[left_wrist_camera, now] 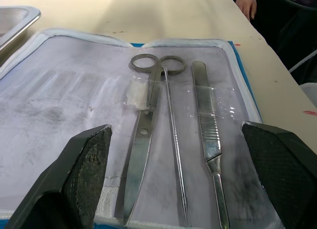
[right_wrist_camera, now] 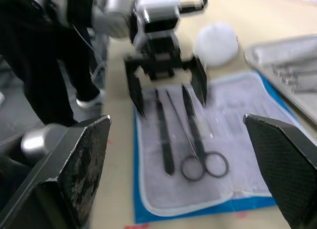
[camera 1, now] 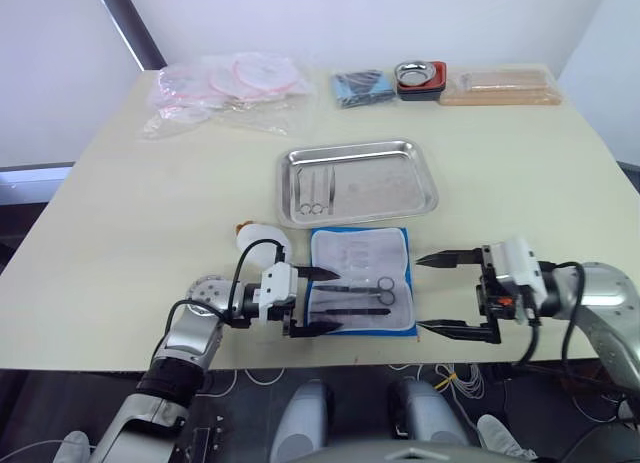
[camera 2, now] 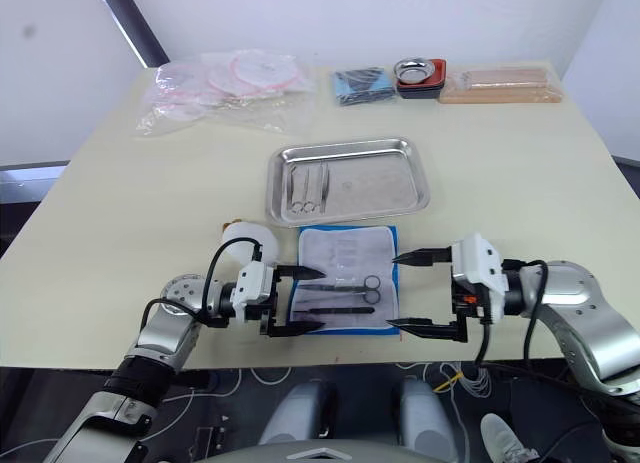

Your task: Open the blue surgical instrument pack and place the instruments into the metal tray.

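The pack (camera 1: 360,280) lies unfolded on the table (camera 1: 130,213), lining up, just in front of the tray (camera 1: 357,182). Three instruments are left in it: scissors (left_wrist_camera: 146,135), a thin probe (left_wrist_camera: 174,150) and a flat-handled scalpel (left_wrist_camera: 208,135), side by side and close together. A few more instruments (camera 1: 314,191) already lie in the tray's left part.

My left gripper (camera 1: 318,300) hangs at the pack's left edge, fingers spread wide and empty, straddling all three tools at their tip ends. My right gripper (camera 1: 447,295) is moving just off the pack's right edge, also spread and holding nothing.

I judge the next step to be picking one tool. The risks as I see them: the three lie so near each other that closing could catch two at once or nudge the probe aside; clear straps seem to cross the scissors and scalpel, so lifting straight up may drag the pack along; thin metal flat on cloth may slip from my fingers on the way to the tray
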{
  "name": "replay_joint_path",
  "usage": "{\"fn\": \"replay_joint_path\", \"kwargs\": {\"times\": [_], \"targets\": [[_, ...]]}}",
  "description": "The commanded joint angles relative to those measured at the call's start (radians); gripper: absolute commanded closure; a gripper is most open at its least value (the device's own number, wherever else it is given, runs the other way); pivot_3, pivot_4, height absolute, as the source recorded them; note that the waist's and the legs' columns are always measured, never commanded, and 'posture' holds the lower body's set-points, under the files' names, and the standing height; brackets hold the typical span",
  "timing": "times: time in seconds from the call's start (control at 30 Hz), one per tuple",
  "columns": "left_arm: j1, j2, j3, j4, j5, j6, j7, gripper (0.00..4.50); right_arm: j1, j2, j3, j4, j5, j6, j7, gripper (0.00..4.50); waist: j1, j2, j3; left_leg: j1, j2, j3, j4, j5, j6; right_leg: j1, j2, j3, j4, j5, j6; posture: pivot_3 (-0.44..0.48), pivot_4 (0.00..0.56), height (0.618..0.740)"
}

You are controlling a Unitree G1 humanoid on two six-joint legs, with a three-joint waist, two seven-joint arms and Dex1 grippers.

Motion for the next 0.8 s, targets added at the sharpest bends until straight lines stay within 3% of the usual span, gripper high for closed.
{"fn": "replay_joint_path", "kwargs": {"times": [0.03,0.4,0.8], "targets": [[0.049,0.008,-0.028,0.059,0.059,0.036,0.025,0.09,-0.040,0.034,0.045,0.010,-0.057,-0.018,-0.043,0.00,0.000,0.002,-0.002,0.000,0.000,-0.001,0.000,0.000,0.000,0.001,0.000,-0.001,0.000,0.000,0.000,0.000,0.150,0.740],[0.051,0.003,-0.046,0.066,0.067,0.048,0.046,0.09,-0.187,0.179,0.203,0.169,-0.259,-0.004,-0.175,0.00,-0.002,0.007,-0.005,0.002,-0.009,-0.015,-0.001,0.000,0.000,0.009,-0.004,-0.003,0.001,-0.007,0.000,0.000,0.150,0.740],[0.056,0.010,-0.050,0.079,0.072,0.041,0.044,0.09,-0.274,0.215,0.269,0.266,-0.369,0.072,-0.205,0.00,-0.003,0.007,-0.005,0.004,-0.007,-0.013,0.000,0.000,0.000,0.008,-0.001,0.000,0.003,-0.007,0.001,0.000,0.150,0.740]]}}
